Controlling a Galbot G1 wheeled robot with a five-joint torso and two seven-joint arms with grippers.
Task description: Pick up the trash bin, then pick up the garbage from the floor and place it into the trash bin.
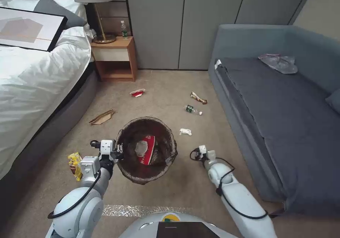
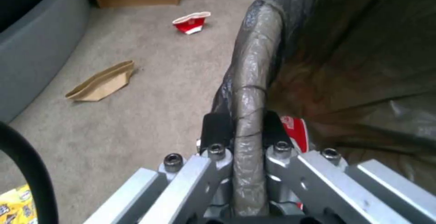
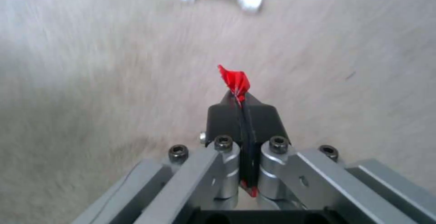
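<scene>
The left gripper (image 2: 240, 128) has its jaws pinching the bag-wrapped rim of the trash bin (image 1: 146, 149), which hangs beside it over the carpet (image 1: 170, 89) with a red-white carton (image 1: 148, 149) and a pale scrap inside; a yellow wrapper (image 1: 74, 164) lies just outside those jaws, its print too small to read. Right of the bin, the right gripper (image 3: 242, 110) has its jaws pressed together on a red scrap (image 3: 235, 81). A white tissue (image 1: 185, 132) lies on the carpet just ahead of them, a green-labelled bottle (image 1: 193, 109) farther ahead, label unreadable.
</scene>
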